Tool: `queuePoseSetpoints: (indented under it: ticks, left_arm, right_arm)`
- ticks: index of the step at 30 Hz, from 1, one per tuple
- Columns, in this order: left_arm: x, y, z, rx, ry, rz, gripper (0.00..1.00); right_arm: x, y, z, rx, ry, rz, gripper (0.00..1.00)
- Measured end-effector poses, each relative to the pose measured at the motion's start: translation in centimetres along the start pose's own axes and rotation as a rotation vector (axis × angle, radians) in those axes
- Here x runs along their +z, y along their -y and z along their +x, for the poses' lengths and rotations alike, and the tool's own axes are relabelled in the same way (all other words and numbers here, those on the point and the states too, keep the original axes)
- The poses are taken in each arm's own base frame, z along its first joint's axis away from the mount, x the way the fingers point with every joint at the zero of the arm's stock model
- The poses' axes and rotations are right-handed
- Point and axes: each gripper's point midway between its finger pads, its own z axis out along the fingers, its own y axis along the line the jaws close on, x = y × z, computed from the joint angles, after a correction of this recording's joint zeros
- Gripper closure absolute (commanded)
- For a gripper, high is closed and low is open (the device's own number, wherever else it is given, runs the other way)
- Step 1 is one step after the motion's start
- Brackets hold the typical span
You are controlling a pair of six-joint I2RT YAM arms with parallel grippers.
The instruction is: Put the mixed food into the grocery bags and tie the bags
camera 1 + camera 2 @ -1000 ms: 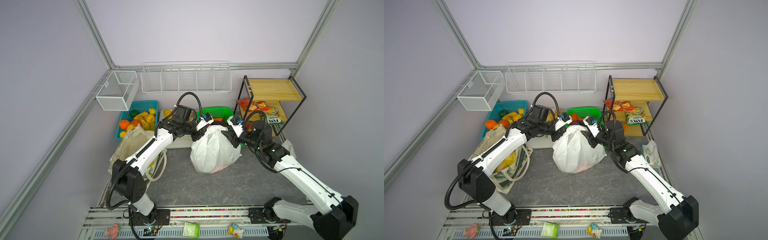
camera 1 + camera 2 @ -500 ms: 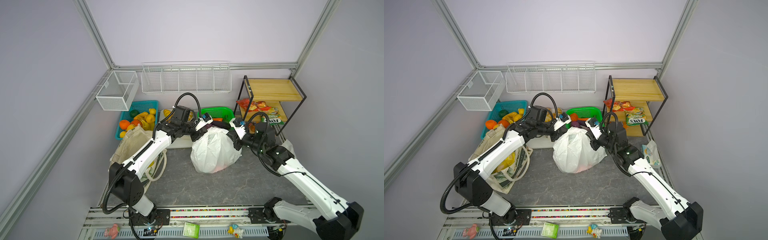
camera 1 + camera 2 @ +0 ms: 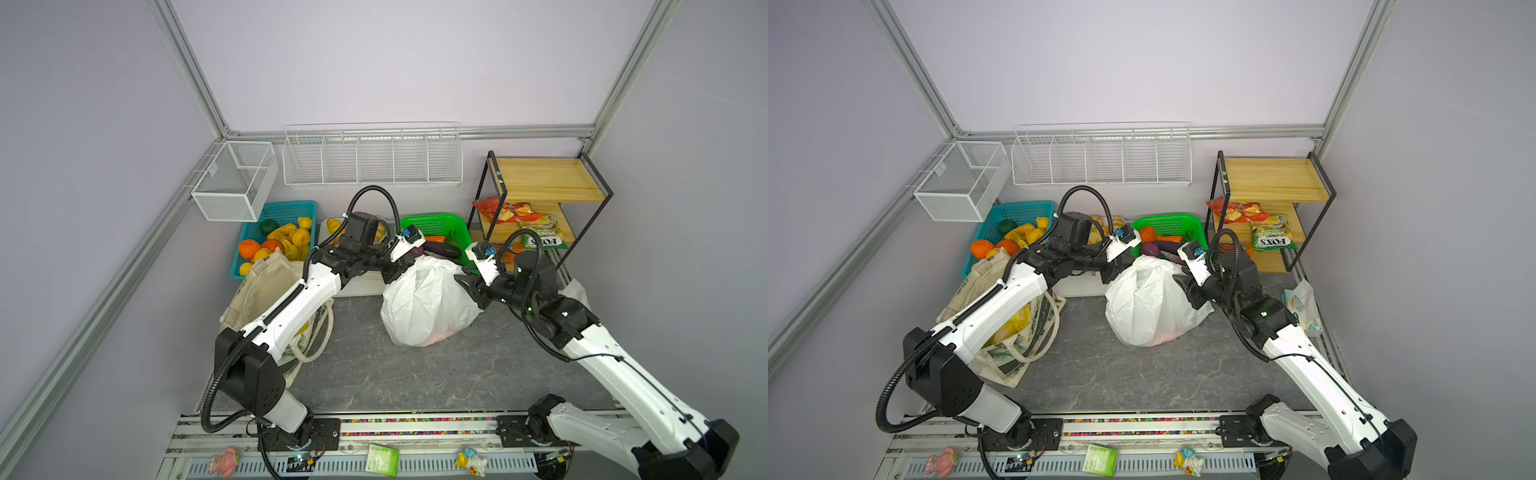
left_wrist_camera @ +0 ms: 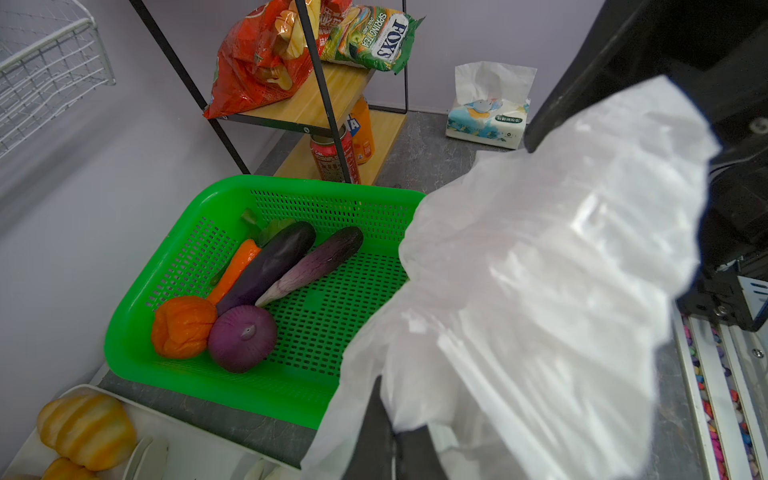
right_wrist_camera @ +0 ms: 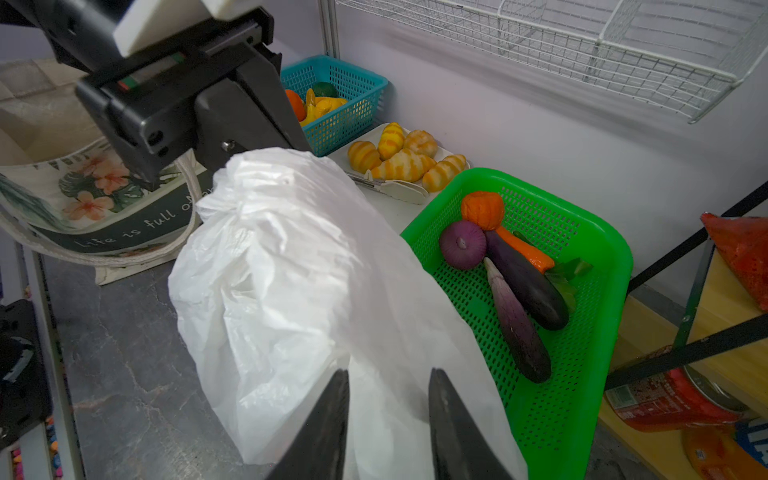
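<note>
White plastic bag (image 3: 428,303) stands bulging on the grey worktop (image 3: 415,382), just in front of the green basket (image 3: 432,219) and apart from the canvas tote (image 3: 266,282), which lies slumped at the left. Something reddish shows faintly through its lower side. Left hand (image 3: 400,271) is at the bag's top, on the side toward the tote. It is clamped tight with a fold of the thin plastic pinched in it, and the left wrist view shows the film bunched right at its fingers (image 4: 376,440). Right hand (image 5: 388,419) is against the opposite flank of the bag, its two dark fingers parted a little way, with white plastic showing in the gap. Whether they actually nip the film I cannot tell. A purple onion (image 4: 242,338), an orange carrot (image 4: 235,270) and two aubergines (image 4: 268,268) lie in the green basket. A yellow packet (image 3: 1013,328) sits inside the tote.
</note>
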Motion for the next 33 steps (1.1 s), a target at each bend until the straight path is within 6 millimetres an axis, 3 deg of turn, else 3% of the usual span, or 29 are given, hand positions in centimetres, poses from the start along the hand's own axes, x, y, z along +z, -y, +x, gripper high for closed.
queuePoseSetpoints:
  ticks: [8,12,17,21,26,33]
  left_arm:
    - [0.0,0.2,-0.1,-0.006,0.007,0.012,1.00]
    - [0.0,0.3,-0.1,-0.007,0.006,0.013,1.00]
    - [0.1,0.3,-0.1,-0.006,0.006,0.013,1.00]
    - [0.1,0.3,-0.1,-0.006,0.006,0.013,1.00]
    - [0.1,0.3,-0.1,-0.006,0.006,0.014,1.00]
    - [0.1,0.3,-0.1,-0.006,0.006,0.014,1.00]
  right_arm:
    - [0.4,-1.4,1.0,0.076,0.009,-0.081,0.74]
    - [0.3,-0.8,0.7,0.107,0.026,-0.035,0.64]
    - [-2.0,0.8,0.3,0.116,0.066,0.096,0.63]
    - [-3.4,-0.7,0.3,0.107,0.115,0.040,0.62]
    - [-1.6,-2.6,1.0,0.114,0.090,-0.078,0.61]
    - [2.0,-1.8,1.5,0.136,0.060,-0.084,0.54]
